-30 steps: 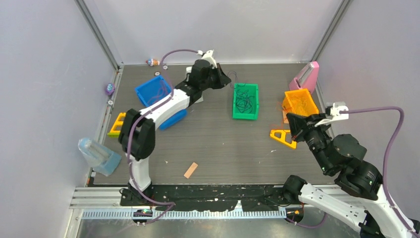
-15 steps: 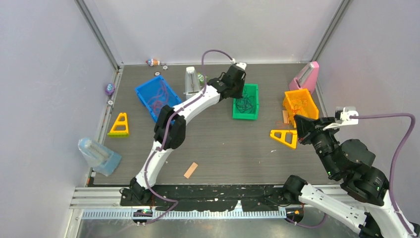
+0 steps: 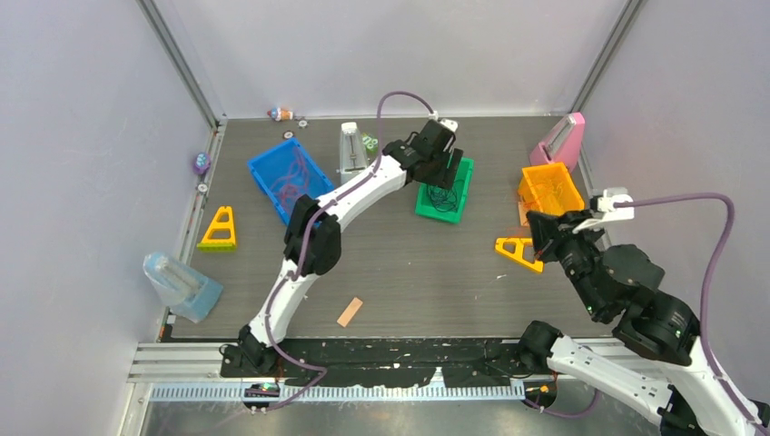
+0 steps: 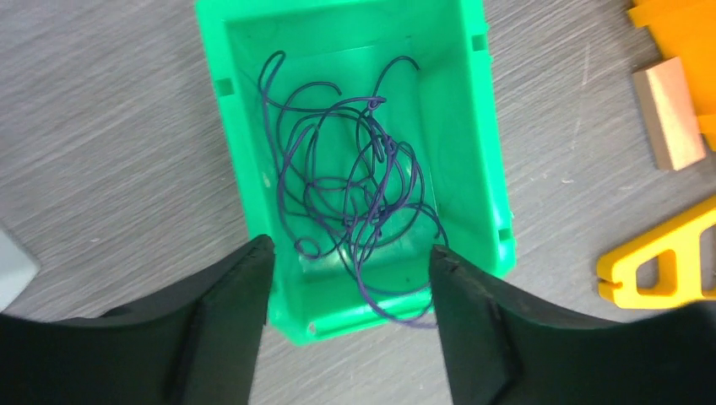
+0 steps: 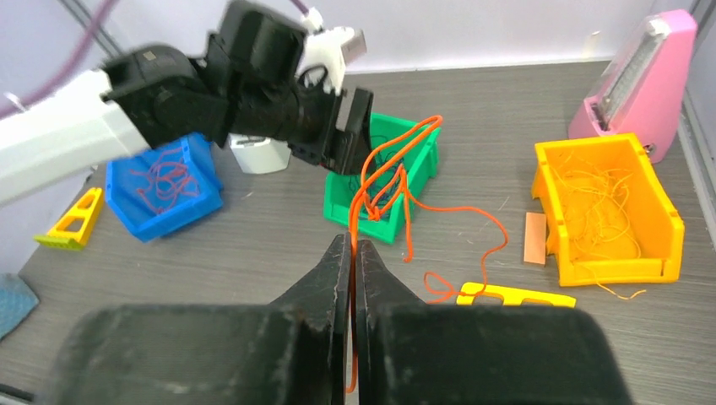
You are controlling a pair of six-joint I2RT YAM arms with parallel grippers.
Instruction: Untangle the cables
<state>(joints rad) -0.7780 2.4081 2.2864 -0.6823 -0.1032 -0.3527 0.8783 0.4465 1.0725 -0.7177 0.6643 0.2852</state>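
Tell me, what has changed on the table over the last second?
The left arm swung right to the green bin, and the left gripper opened above the dark purple cables lying inside it. The green bin turned slightly. The right gripper stayed shut on the orange cable, shifting only a little. The blue bin and the orange bin did not move.

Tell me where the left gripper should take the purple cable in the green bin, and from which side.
Probably the dense crossing at the middle of the purple cable, from straight above: the walls of the green bin block every side, and the loops lie loose on its floor. The left gripper hangs open over the bin's far end.
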